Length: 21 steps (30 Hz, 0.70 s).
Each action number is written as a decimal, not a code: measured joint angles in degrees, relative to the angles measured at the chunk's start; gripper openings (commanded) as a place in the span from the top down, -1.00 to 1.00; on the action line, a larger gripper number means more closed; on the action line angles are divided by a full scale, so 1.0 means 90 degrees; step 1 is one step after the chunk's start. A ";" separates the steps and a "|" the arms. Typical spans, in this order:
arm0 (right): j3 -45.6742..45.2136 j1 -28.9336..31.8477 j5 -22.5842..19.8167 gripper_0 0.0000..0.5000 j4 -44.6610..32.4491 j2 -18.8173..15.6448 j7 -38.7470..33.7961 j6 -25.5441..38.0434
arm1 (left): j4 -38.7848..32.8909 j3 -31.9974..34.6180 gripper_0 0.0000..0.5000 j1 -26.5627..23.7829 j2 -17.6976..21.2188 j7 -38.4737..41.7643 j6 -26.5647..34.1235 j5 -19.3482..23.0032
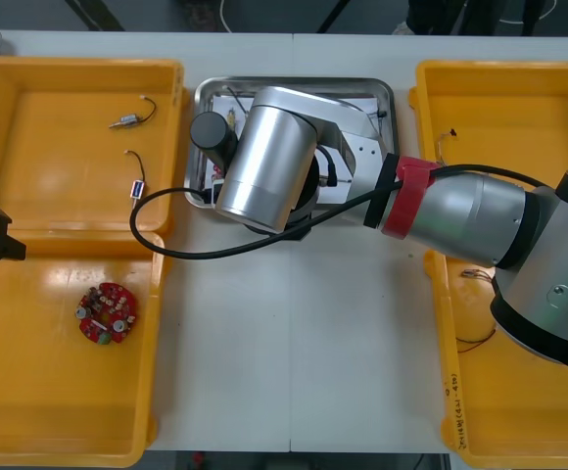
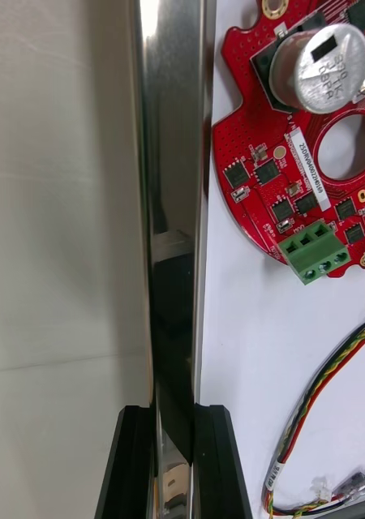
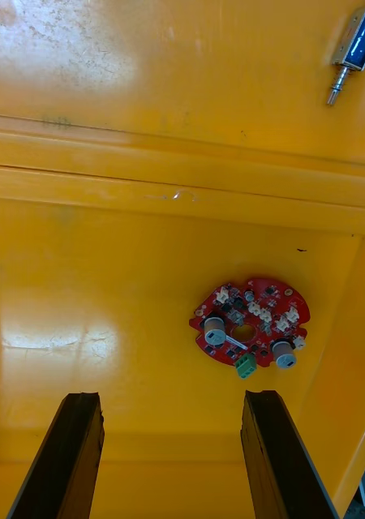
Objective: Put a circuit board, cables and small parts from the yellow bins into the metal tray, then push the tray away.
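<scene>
The metal tray (image 1: 362,82) sits at 12 o'clock on your table (image 1: 294,343), its rim running lengthwise between the clamped jaws of your right gripper (image 2: 173,415), circuit board (image 2: 264,162) inside; push toward 12. Your left gripper (image 3: 172,397) idles, jaws apart, at 9 o'clock.

R arm (image 1: 264,162) across metal tray (image 1: 362,82); bare table (image 1: 294,343) betw. yellow bins (image 1: 29,372)

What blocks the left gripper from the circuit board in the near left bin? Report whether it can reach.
Probably yes. The left gripper hangs open over the yellow bin, and the circuit board lies bare beyond its fingers with nothing between. The right gripper clasps the rim of the metal tray.
</scene>
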 measured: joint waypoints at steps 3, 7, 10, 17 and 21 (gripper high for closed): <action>0.0000 -0.0041 -0.0002 1.00 0.0121 0.0003 0.0001 -0.0108 | 0.0000 0.0000 -1.00 0.0000 0.0000 0.0000 0.0000 0.0000; 0.0000 -0.0075 -0.0005 1.00 0.0274 0.0007 0.0004 -0.0258 | 0.0000 0.0000 -1.00 0.0000 0.0000 0.0000 0.0000 0.0000; 0.0000 -0.0123 -0.0011 1.00 0.0413 0.0013 0.0010 -0.0362 | 0.0000 0.0000 -1.00 0.0000 0.0000 0.0000 0.0000 0.0000; 0.0000 -0.0220 -0.0056 1.00 0.0694 0.0014 0.0033 -0.0654 | 0.0000 0.0000 -1.00 0.0000 0.0000 0.0000 0.0000 0.0000; 0.0000 -0.0291 -0.0147 1.00 0.0879 0.0015 0.0045 -0.0791 | 0.0000 0.0000 -1.00 0.0000 0.0000 0.0000 0.0000 0.0000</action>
